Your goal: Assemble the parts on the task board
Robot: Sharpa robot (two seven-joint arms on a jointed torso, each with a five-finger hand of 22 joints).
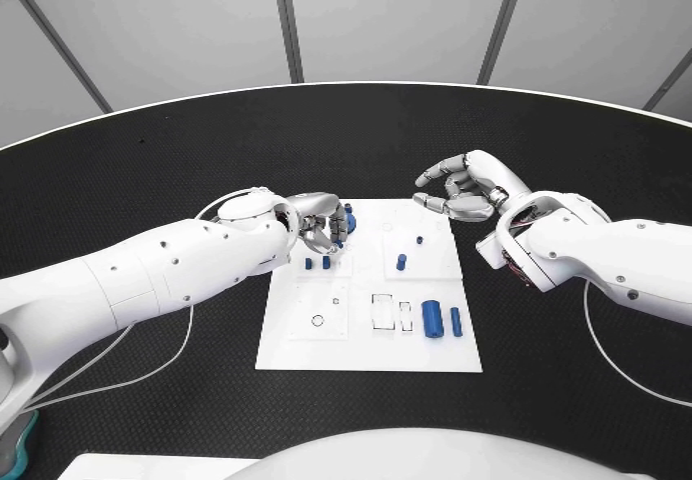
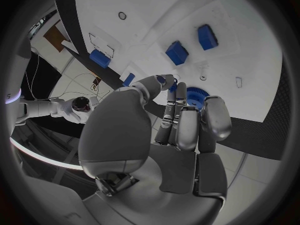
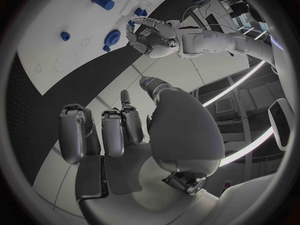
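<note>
Fingers of the left hand (image 1: 310, 228) are at a blue gear (image 2: 195, 96) over the board (image 1: 369, 350), whether holding it or not unclear; right hand (image 1: 464, 188) waits curled, empty.

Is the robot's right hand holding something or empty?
Empty. The right hand hovers past the task board's far corner, fingers curled loosely around nothing.

In the head view the left hand (image 1: 320, 228) covers the board's (image 1: 361, 350) upper-left corner and most of a blue part (image 1: 348, 216) there; whether the fingers hold it cannot be told.
</note>
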